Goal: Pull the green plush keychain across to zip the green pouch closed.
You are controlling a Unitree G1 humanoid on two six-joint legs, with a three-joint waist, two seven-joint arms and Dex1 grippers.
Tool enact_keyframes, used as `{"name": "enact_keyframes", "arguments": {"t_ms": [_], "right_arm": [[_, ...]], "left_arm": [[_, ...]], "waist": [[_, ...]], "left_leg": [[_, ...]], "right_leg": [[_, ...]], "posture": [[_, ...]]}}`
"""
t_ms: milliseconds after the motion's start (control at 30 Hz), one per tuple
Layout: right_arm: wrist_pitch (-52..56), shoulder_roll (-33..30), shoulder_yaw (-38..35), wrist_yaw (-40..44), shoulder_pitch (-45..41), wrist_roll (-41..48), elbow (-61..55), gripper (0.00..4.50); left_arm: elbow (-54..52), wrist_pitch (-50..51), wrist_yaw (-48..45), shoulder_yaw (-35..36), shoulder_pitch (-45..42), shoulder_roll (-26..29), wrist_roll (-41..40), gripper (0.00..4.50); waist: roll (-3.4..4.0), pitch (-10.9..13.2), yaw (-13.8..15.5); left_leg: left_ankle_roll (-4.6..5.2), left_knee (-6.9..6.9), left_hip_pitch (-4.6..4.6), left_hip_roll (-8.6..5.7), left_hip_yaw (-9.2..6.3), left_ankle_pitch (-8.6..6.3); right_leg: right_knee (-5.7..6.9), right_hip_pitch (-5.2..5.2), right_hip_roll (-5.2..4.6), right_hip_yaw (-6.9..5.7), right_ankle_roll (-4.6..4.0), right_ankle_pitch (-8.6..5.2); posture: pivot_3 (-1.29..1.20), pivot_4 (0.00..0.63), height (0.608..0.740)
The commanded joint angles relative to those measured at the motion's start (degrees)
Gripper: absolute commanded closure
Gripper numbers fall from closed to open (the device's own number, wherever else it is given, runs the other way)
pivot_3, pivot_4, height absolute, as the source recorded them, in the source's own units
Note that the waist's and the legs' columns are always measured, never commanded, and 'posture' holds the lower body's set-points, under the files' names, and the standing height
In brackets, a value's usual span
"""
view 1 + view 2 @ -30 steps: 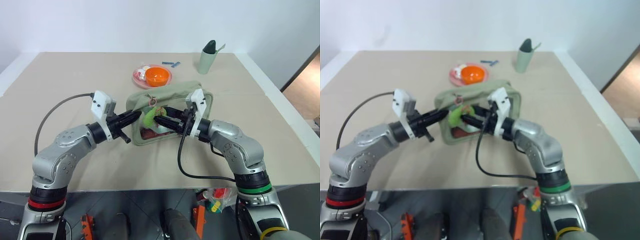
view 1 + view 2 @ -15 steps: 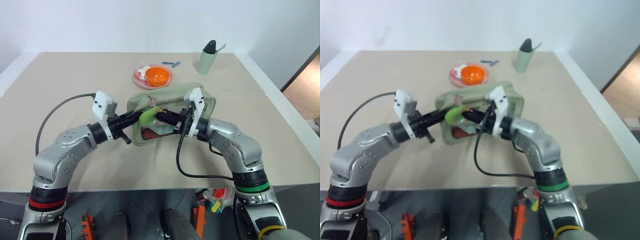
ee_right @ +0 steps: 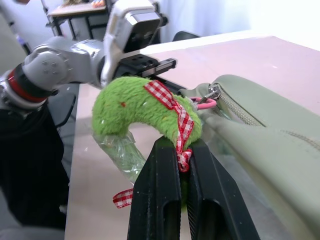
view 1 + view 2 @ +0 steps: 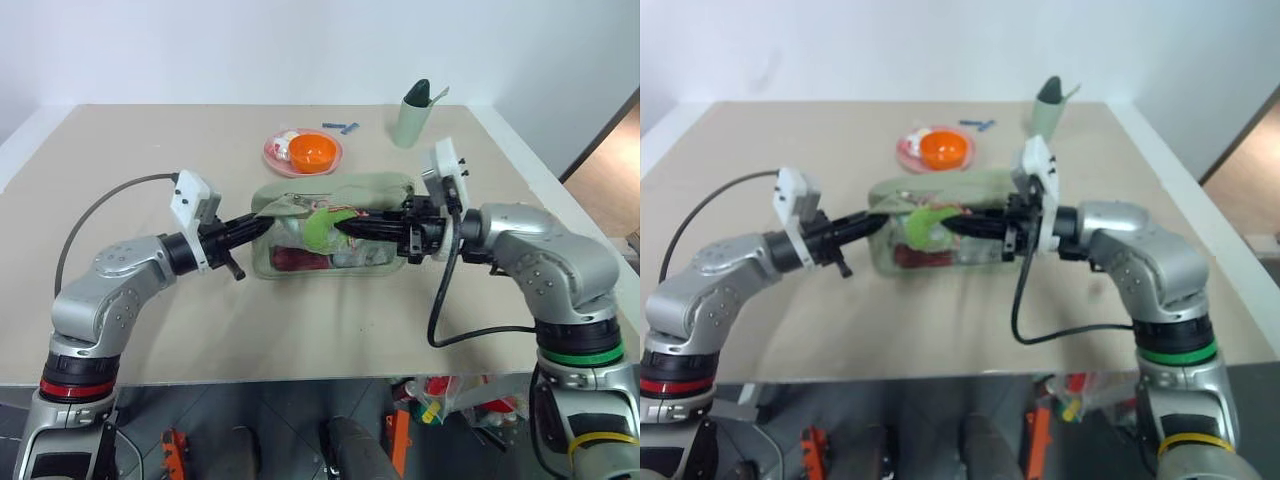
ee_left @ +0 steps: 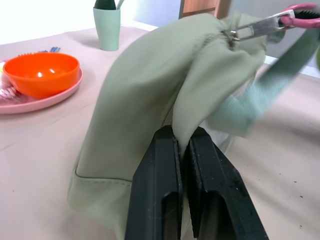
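The green pouch [image 4: 345, 200] lies lengthwise in the middle of the table, its clear side showing red and white contents. My left gripper [image 4: 260, 222] is shut on the fabric at the pouch's left end [image 5: 140, 90]. The zipper pull with its pink ring [image 5: 300, 12] sits just beyond that pinch. From the right, my right gripper [image 4: 338, 226] reaches level along the pouch's top. It is shut on the green plush keychain [image 3: 135, 107], a fuzzy lime blob with a red checked ribbon. The keychain [image 4: 318, 228] hangs over the left half of the pouch.
A pink plate [image 4: 275, 155] with an orange bowl [image 4: 312, 152] stands just behind the pouch. A pale green cup [image 4: 412, 118] and small blue bits [image 4: 340, 127] are at the back right. A black cable [image 4: 440, 300] droops from my right wrist over the table's front.
My right gripper went from open around the keychain to shut on it, then rose and drew back to the right. The pouch now lies stretched out between both grippers.
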Motion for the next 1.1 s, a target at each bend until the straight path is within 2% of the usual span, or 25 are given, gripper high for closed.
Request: {"name": "enact_keyframes", "arguments": {"t_ms": [33,233,433,767,1100], "right_arm": [[-3.77,-1.87,-2.32,2.89,-6.52,-1.0,2.08,4.46],[-8.62,-1.27,-0.21,3.45,-10.99,-6.47,8.04,4.46],[-12.79,-1.27,0.78,3.44,-12.0,-11.72,13.24,4.46],[-21.61,-1.57,0.09,1.81,-9.99,-18.9,20.63,4.46],[-30.47,-0.32,-0.63,-2.1,-9.92,-23.48,28.53,4.46]], "left_arm": [[1.95,-2.06,-1.32,0.64,-1.36,1.07,1.62,4.5],[2.7,-2.72,-2.31,-0.99,-2.36,-1.05,1.37,4.5],[2.25,-2.1,-1.39,-0.82,-2.46,-3.21,0.86,4.5],[1.01,5.25,11.52,5.28,-6.28,-11.23,-6.44,4.5],[-1.7,9.14,13.21,4.7,-4.74,-10.54,-8.53,4.5]], "waist": [[0.0,0.0,-0.02],[-0.01,0.0,0.08],[-0.01,0.0,0.13],[-0.01,0.0,0.21],[-0.01,0.0,0.13]], "left_leg": [[0.0,0.0,-0.02,0.0,0.0,0.0],[0.01,-0.02,-0.04,0.01,-0.04,-0.01],[0.01,-0.02,-0.1,0.0,-0.04,-0.02],[0.02,0.02,-0.12,-0.01,-0.05,-0.02],[0.02,-0.01,-0.1,-0.03,-0.07,-0.02]], "right_leg": [[0.0,-0.01,0.0,0.0,0.0,0.0],[0.0,-0.01,-0.01,-0.05,0.04,-0.02],[-0.02,-0.03,-0.03,-0.06,0.28,0.08],[-0.02,-0.03,-0.04,-0.06,0.35,0.13],[-0.01,-0.02,-0.02,-0.03,0.37,0.14]], "posture": [[0.0,0.15,0.74],[0.0,0.15,0.74],[0.0,0.15,0.74],[0.0,0.15,0.74],[0.0,0.15,0.74]]}}
